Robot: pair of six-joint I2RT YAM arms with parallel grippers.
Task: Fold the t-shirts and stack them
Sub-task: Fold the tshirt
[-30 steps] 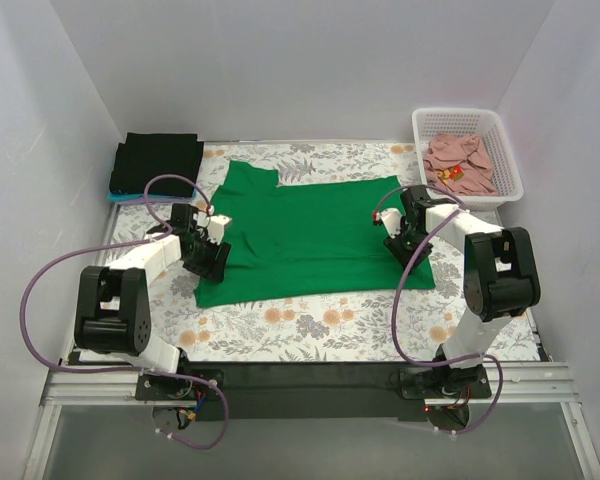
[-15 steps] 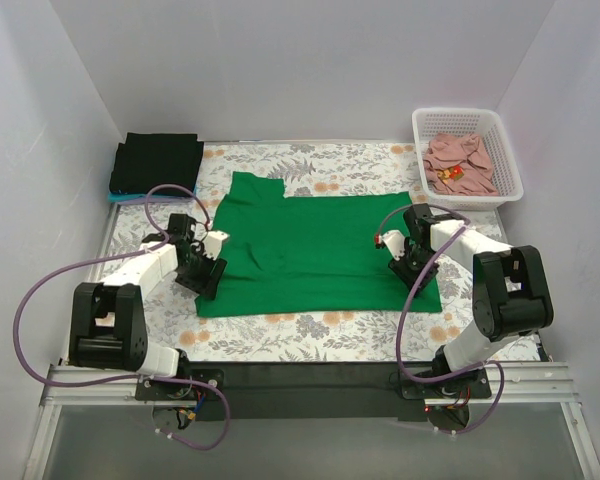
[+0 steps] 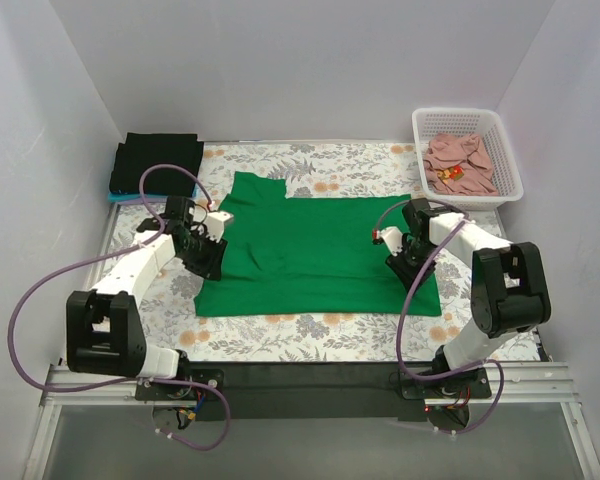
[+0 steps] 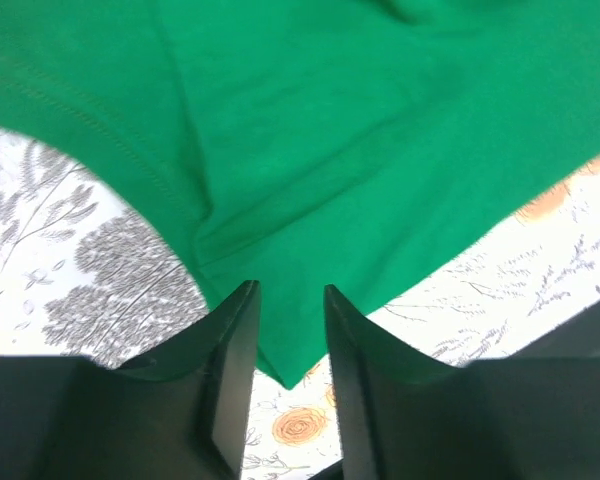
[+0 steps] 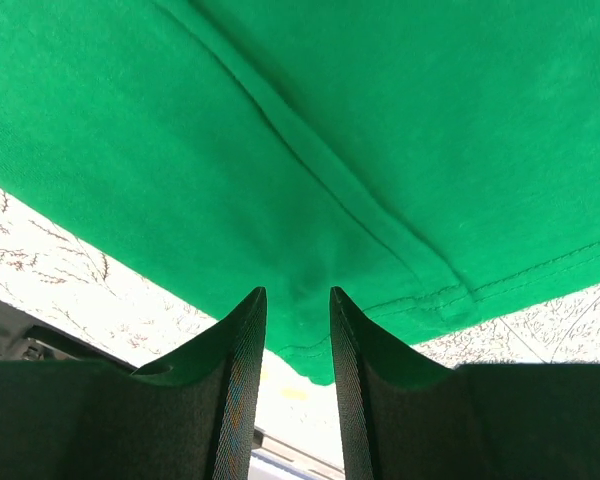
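Looking down from the top camera, one green t-shirt (image 3: 315, 250) lies spread nearly flat on the flowered desk (image 3: 310, 325), not yet folded. A black shirt (image 3: 160, 160) sits folded at the far left corner on top of a light blue shirt (image 3: 118, 198), so two look done and stacked. A pink shirt (image 3: 460, 162) lies crumpled in the white basket (image 3: 420, 125) at the far right, untouched. By my reckoning the task is about halfway: the green one is in hand and the pink one is left. The left jaws sit at the green shirt's left edge below the sleeve, the right jaws at its right edge.

Left wrist view: the left jaws stand close together with a slim gap. A corner of the green t-shirt (image 4: 360, 150) runs down between them over the desk (image 4: 90, 260). I cannot tell whether they bite the cloth.

Right wrist view: the right jaws are likewise narrowed, and the hemmed edge of the green t-shirt (image 5: 330, 120) dips into the gap. They are part open, not pinching it, with the desk (image 5: 70, 260) showing underneath.
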